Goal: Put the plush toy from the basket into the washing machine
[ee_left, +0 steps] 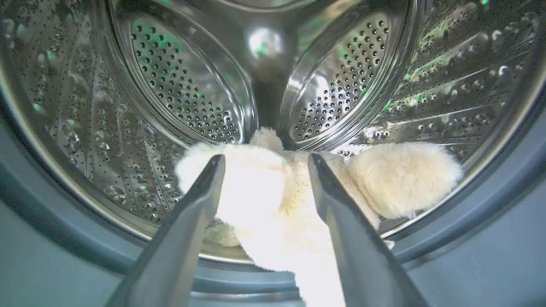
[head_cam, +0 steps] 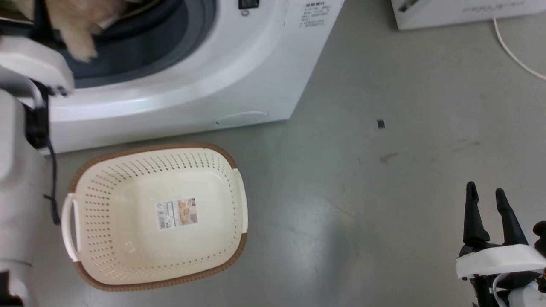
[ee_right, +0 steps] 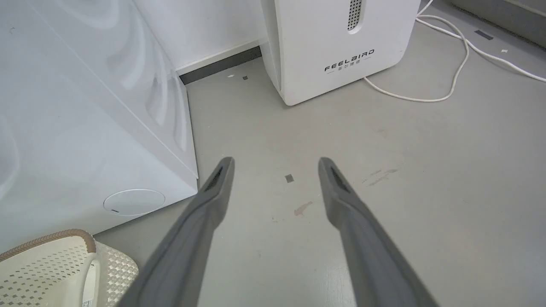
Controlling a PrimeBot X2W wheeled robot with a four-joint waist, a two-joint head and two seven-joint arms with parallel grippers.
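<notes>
The fluffy cream plush toy (ee_left: 401, 179) lies at the mouth of the washing machine's (head_cam: 239, 64) steel drum (ee_left: 183, 85), and part of it drapes down over the grey gasket. My left gripper (ee_left: 265, 160) is open at the porthole, its fingers standing on either side of the toy's fur. In the head view a tuft of the plush toy (head_cam: 79, 30) shows at the porthole past my pale left forearm. The basket (head_cam: 222, 153) sits on the floor before the machine, holding nothing but its label sticker. My right gripper (head_cam: 485, 194) hangs open over bare floor at the lower right.
A white FEELBIRD appliance (ee_right: 341, 47) stands beyond the machine's right side, with a white cable (ee_right: 452, 81) looping across the floor. Grey floor (head_cam: 384, 192) stretches right of the basket. The basket's rim (ee_right: 47, 238) shows at the lower left of the right wrist view.
</notes>
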